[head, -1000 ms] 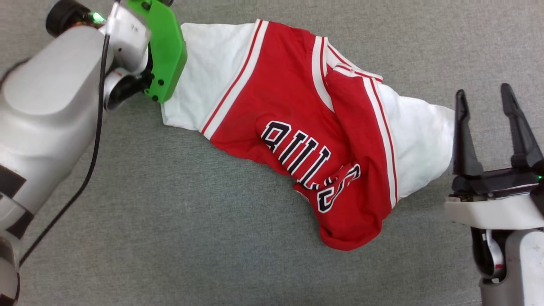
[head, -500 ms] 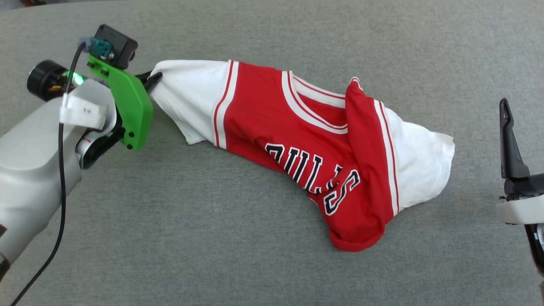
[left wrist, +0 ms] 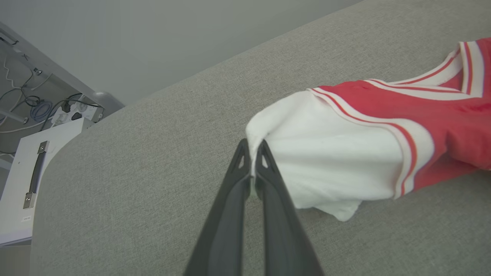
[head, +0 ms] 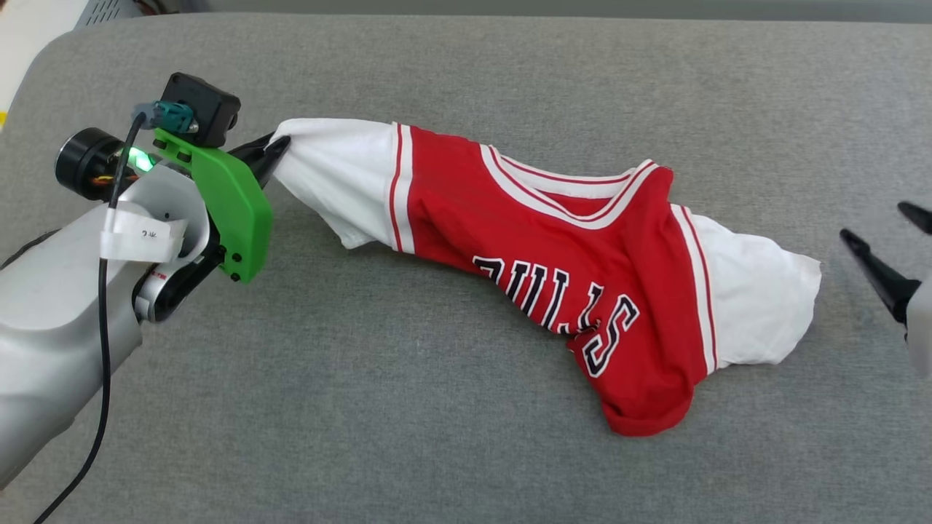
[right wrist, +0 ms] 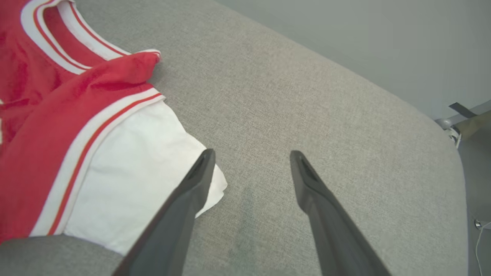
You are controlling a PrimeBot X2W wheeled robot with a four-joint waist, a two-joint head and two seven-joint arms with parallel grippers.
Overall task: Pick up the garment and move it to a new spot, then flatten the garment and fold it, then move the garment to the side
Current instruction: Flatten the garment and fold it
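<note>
Left wrist view nails it: left gripper jaws pinch the garment by its white sleeve; right gripper hovers beside, jaws spread.

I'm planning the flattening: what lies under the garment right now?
The garment lies bunched on the grey fabric surface, which borders it all round. Its lower layers and the surface beneath are covered by its folds.
</note>
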